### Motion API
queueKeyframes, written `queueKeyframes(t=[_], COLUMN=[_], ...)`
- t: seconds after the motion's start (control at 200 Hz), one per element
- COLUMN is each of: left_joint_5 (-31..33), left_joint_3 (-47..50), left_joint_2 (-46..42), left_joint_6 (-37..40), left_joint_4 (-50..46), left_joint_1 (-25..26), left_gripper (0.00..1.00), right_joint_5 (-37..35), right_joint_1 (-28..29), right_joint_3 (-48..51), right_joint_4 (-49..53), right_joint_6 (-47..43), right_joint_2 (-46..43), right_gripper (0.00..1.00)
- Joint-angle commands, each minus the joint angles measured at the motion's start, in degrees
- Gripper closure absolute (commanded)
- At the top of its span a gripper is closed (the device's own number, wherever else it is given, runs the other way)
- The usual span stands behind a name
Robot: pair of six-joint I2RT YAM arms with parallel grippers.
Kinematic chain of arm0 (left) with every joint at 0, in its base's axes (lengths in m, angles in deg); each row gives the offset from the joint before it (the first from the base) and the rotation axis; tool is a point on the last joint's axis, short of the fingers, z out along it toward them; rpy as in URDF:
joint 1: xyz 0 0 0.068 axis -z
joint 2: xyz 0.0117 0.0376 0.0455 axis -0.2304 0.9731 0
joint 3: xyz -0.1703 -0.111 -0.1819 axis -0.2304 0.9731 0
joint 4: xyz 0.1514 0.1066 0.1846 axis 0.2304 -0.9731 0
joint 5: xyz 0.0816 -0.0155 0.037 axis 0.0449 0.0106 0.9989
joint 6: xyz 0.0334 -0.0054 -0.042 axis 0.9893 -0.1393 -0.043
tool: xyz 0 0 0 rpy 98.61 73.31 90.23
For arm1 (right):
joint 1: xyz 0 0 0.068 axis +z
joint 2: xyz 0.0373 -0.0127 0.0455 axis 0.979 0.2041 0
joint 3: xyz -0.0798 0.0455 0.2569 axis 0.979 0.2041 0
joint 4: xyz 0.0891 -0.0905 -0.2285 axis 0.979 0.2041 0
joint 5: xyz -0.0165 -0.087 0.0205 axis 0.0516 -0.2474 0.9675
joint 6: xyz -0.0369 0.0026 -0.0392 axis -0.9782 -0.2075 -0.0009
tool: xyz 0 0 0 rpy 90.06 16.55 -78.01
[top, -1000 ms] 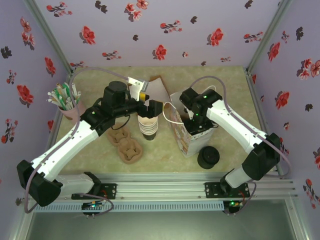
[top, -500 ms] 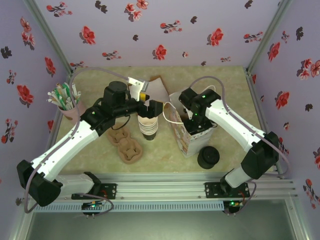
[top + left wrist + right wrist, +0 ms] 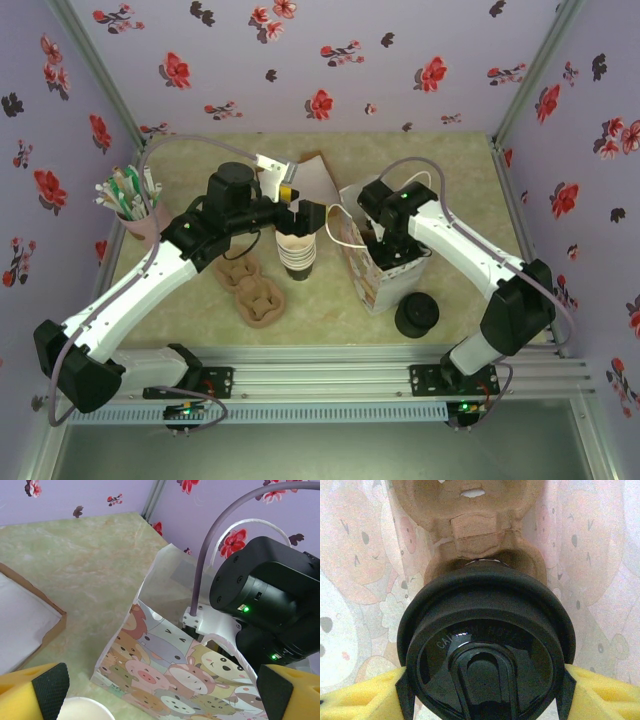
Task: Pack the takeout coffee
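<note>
The coffee (image 3: 485,645) sits low inside the bag (image 3: 350,580), lid up, clamped at its sides by the right tool (image 3: 485,692), and the carrier (image 3: 470,525) opens just past it at 12 o'clock. Placing step, I'd say, nearly home. Next up: seat it in the carrier, let go, rise straight out without snagging the bag. The left tool (image 3: 162,695) hangs spread and empty over the cup stack (image 3: 297,255), at 9 o'clock of the bag.
</note>
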Motion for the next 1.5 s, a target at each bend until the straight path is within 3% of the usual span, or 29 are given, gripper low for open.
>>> queueKeyframes(t=[0.0,1.495], left_joint_5=[0.2,0.5], left_joint_3=[-1.5,-1.6], left_joint_2=[0.4,0.4], left_joint_6=[0.9,1.0], left_joint_4=[0.0,-0.2], left_joint_1=[0.4,0.6], left_gripper=[0.01,0.01], right_joint_5=[1.3,3.5], right_joint_1=[-0.5,-2.4], right_joint_3=[1.3,7.2], right_joint_4=[-0.9,-6.3], right_joint_6=[-0.8,-1.7], right_joint_2=[0.6,3.0], right_gripper=[0.31,0.31])
